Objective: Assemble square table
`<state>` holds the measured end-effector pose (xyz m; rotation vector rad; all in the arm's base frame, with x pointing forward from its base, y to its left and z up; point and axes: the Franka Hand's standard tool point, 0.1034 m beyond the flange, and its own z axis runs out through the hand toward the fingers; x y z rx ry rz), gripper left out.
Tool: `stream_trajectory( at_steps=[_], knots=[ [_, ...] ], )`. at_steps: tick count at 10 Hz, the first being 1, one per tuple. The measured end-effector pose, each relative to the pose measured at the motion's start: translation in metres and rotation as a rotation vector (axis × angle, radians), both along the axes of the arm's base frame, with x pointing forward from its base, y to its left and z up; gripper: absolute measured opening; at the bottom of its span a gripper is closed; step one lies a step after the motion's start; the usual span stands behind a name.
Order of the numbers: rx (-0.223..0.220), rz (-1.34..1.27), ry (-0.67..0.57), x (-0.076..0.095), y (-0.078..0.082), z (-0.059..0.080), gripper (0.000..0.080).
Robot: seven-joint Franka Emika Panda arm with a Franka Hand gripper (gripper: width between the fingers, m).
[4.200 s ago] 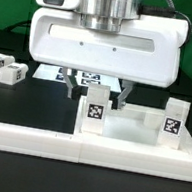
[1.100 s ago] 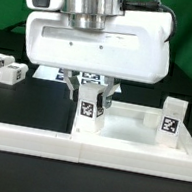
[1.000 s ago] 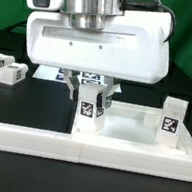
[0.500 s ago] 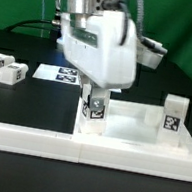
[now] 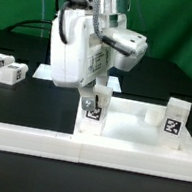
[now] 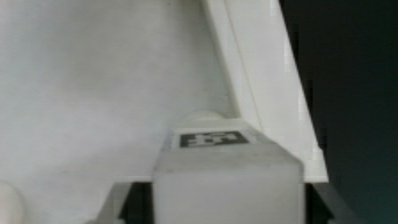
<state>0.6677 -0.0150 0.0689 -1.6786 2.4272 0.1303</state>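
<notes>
Black desk [image 5: 32,104] carries the white plastic square tabletop [image 5: 133,137], rim up. Tool [image 5: 93,98] looks clamped on a short chunky white tagged leg [image 5: 93,112], upright at one corner socket. Another white leg [image 5: 174,116] stands at a second corner. Two loose white legs [image 5: 14,71] not yet fitted; roughly halfway.

Bright, even light: the square top [image 5: 139,127] glares nearly white against the dark surface [image 5: 27,103]. The wrist view is dimmer and soft, and the leg [image 6: 222,185] on that top is blurred.
</notes>
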Motion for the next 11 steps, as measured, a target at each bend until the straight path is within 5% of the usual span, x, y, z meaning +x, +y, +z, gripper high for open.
stream_trajectory(
  at_steps=[5, 6, 7, 8, 9, 11],
  knots=[
    [-0.015, -0.110, 0.047, -0.004, -0.004, 0.000, 0.0292],
    [-0.015, -0.109, 0.047, -0.004, -0.003, 0.000, 0.0373],
    [-0.015, -0.109, 0.047, -0.004, -0.003, 0.000, 0.0373],
    [-0.014, -0.107, 0.037, -0.003, -0.004, 0.004, 0.0552],
    [-0.008, -0.102, 0.017, -0.002, -0.005, 0.019, 0.0630],
    [0.009, -0.095, 0.003, -0.009, 0.010, 0.043, 0.0646]
  ],
)
